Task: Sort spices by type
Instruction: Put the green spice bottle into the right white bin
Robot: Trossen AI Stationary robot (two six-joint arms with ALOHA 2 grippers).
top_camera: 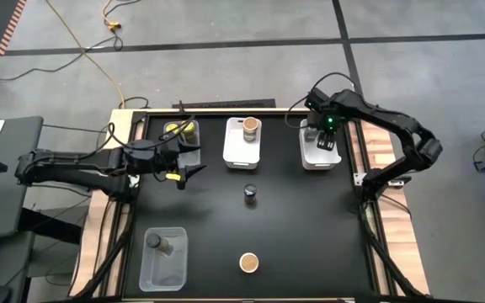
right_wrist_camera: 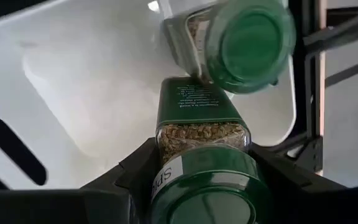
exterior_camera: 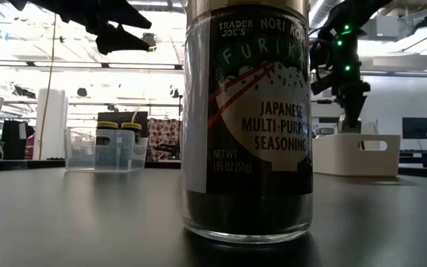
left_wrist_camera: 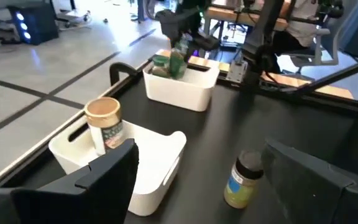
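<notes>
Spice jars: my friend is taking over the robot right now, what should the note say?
Right gripper: shut on a green-top jar, over the right white bin that already holds another green-top jar.
Left gripper: open, holding nothing, beside the clear bin with yellow-top jars.
Done: one tan-top jar in the middle white bin; one dark-top jar in the near clear bin.
Left: dark-top jar and tan-top jar loose on the table.
</notes>
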